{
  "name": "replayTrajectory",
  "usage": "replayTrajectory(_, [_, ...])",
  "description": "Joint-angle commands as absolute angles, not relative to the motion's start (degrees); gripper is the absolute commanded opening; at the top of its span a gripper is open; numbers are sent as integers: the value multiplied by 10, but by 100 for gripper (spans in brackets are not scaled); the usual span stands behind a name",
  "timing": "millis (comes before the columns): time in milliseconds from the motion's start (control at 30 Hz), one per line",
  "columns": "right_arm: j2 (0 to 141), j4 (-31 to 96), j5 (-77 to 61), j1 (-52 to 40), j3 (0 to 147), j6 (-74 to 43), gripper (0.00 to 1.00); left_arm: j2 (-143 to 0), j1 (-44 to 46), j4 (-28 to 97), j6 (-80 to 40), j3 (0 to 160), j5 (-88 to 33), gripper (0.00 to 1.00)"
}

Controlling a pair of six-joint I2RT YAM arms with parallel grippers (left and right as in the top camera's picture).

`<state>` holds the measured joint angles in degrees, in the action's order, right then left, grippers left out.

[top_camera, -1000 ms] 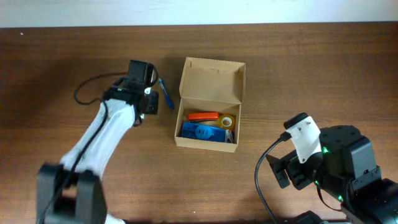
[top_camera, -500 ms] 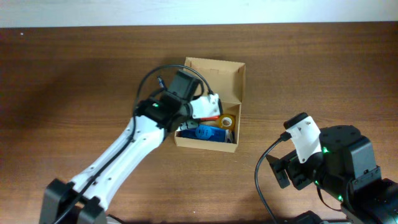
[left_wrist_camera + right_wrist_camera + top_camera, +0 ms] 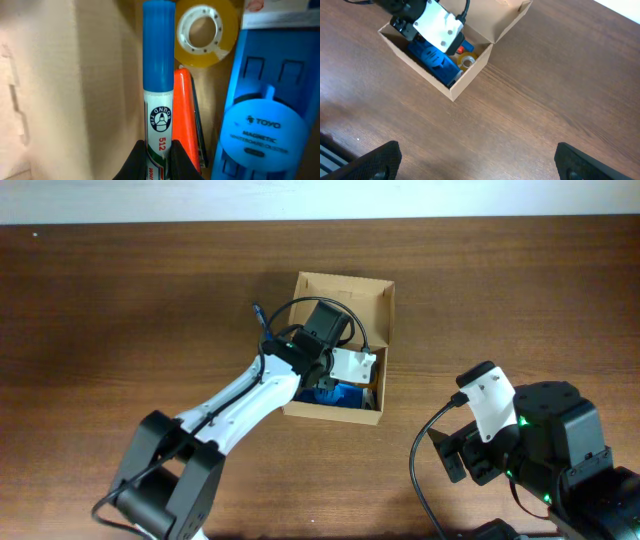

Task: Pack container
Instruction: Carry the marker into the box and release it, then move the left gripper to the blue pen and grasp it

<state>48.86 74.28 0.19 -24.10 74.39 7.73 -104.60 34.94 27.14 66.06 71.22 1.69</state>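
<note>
The container, a tan cardboard box (image 3: 340, 302) with its flap lid open, sits mid-table; it also shows in the right wrist view (image 3: 472, 76). Inside lie a yellow tape roll (image 3: 202, 32), an orange stapler (image 3: 186, 115) and a blue magnetic eraser pack (image 3: 265, 115). My left gripper (image 3: 159, 161) is shut on a blue-capped whiteboard marker (image 3: 158, 95) and holds it inside the box, between the box wall (image 3: 75, 75) and the stapler. From overhead the left gripper (image 3: 348, 365) covers the box's middle. My right gripper (image 3: 477, 160) is open and empty over bare table, right of the box.
The right arm's base (image 3: 545, 440) stands at the front right corner. The left arm (image 3: 230, 405) stretches from the front left up to the box. The wooden table (image 3: 120, 310) has a white edge along the back.
My left gripper has moved right with the marker, from the table left of the box into the box. The right arm has not moved.
</note>
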Motion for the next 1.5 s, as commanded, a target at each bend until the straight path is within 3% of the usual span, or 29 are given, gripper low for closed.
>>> replayTrajectory(0, [487,741,7,-243,752,76,99,-1065,343,268,676,725,34,2])
replayTrajectory(67, [487,741,7,-243,752,76,99,-1067,342,268,676,725,34,7])
replayTrajectory(167, [487,741,7,-243,752,76,99,-1067,342,268,676,725,35,37])
replayTrajectory(233, [487,741,7,-243,752,76,99,-1067,342,268,676,725,35,43])
replayTrajectory(567, [487,741,7,-243,752,76,99,-992,348,268,645,740,89,44])
replayTrajectory(800, [487,741,7,-243,752,76,99,-865,333,275,464,741,88,44])
replayTrajectory(900, [487,741,7,-243,752,76,99,-863,263,284,295,741,88,44])
replayTrajectory(1167, [487,741,7,-243,752,76,99,-948,123,278,-93,741,86,44])
replayTrajectory(1333, [487,741,7,-243,752,76,99,-1054,119,214,-153,759,-2,43])
replayTrajectory(1467, [487,741,7,-243,752,76,99,-1151,120,233,-189,829,-3,43])
